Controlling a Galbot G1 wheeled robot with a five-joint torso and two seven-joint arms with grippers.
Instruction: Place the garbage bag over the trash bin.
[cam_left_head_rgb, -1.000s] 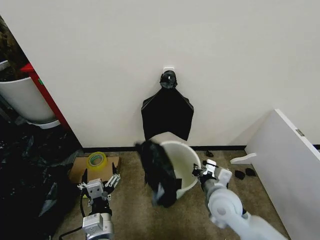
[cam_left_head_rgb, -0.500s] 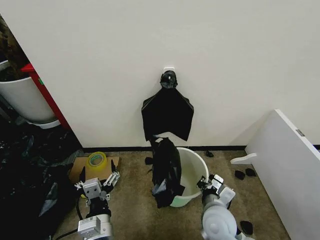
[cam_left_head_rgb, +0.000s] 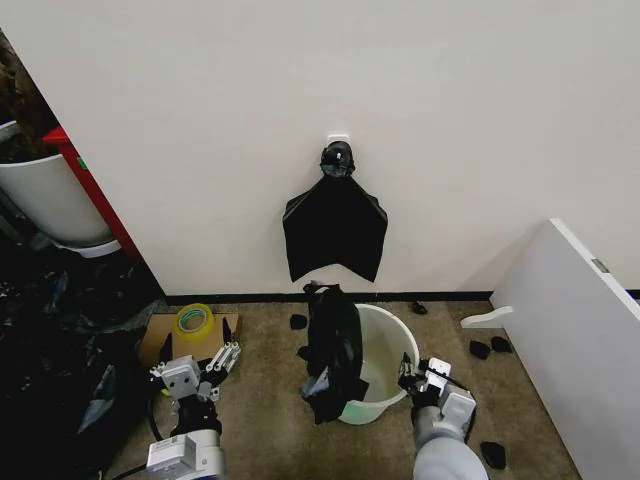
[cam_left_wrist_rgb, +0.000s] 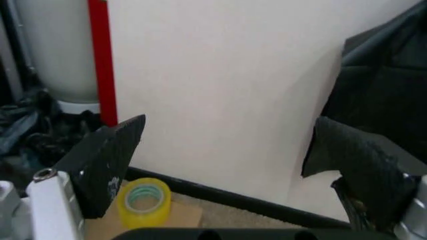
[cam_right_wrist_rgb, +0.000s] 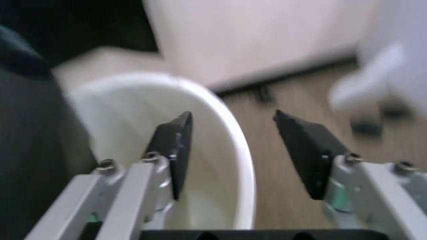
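The garbage bag (cam_left_head_rgb: 331, 350) drapes over the trash bin (cam_left_head_rgb: 385, 352) rim, seemingly partly inside; both hands gape apart.

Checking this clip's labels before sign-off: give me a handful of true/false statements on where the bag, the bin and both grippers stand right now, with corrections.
1. The garbage bag hangs over the trash bin rim on the robot's left side. True.
2. The bag lines the whole bin mouth. False: most of the cream interior is bare.
3. The right gripper is open at the bin rim. True.
4. The left gripper is shut on the bag. False: it is open and apart from the bag, near the yellow tape roll.
5. The bin lies tipped over. False: it stands upright.
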